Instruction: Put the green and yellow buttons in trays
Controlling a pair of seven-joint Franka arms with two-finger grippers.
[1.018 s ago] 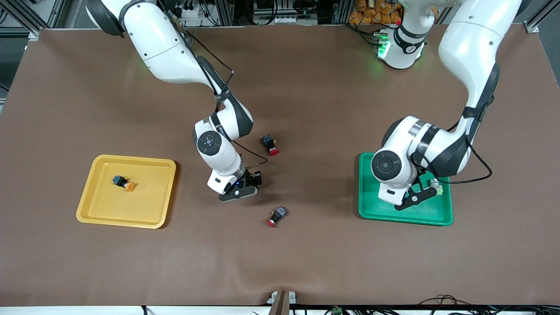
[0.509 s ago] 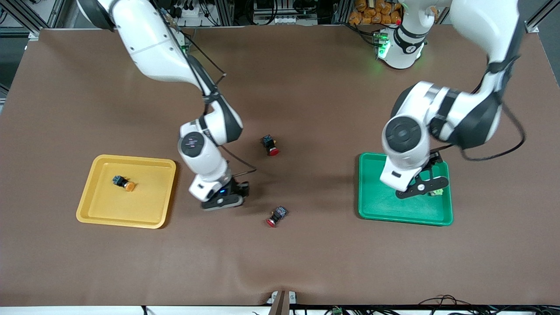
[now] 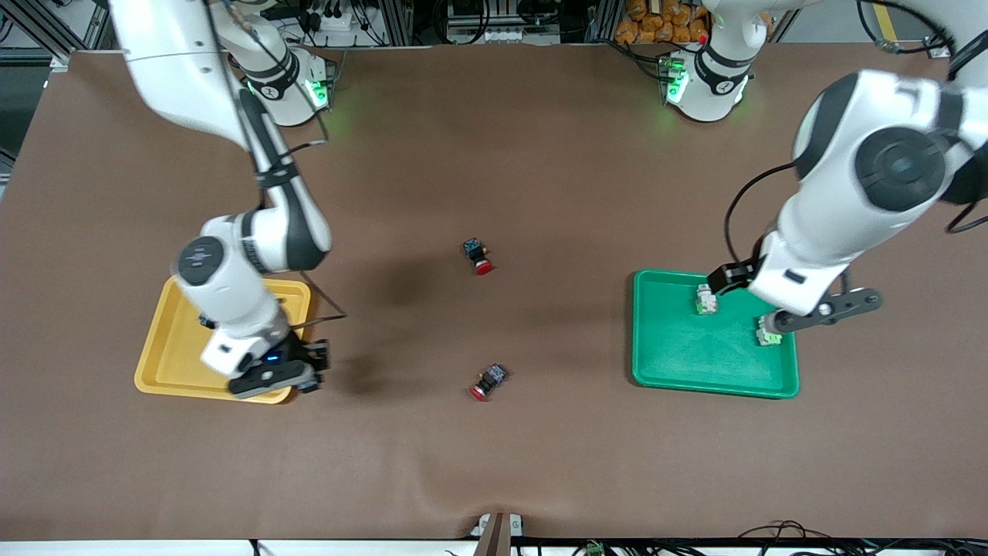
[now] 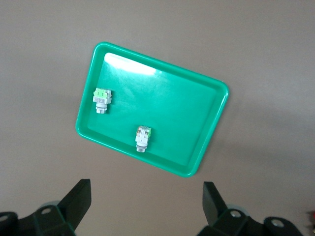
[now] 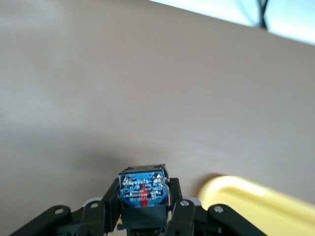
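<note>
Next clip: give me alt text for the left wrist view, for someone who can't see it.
Looking down from the left arm's wrist, a green tray lies on the brown table with two pale grey, green-topped buttons inside, one near a short rim and one near a long rim. The left hand hangs above the table, open and empty, its two dark fingertips at the picture's lower edge.

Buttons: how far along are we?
Done: two green buttons lie in the green tray; the left gripper is open above it. In hand: the right gripper holds a black-bodied button at the yellow tray's corner. Left: release it there.
</note>
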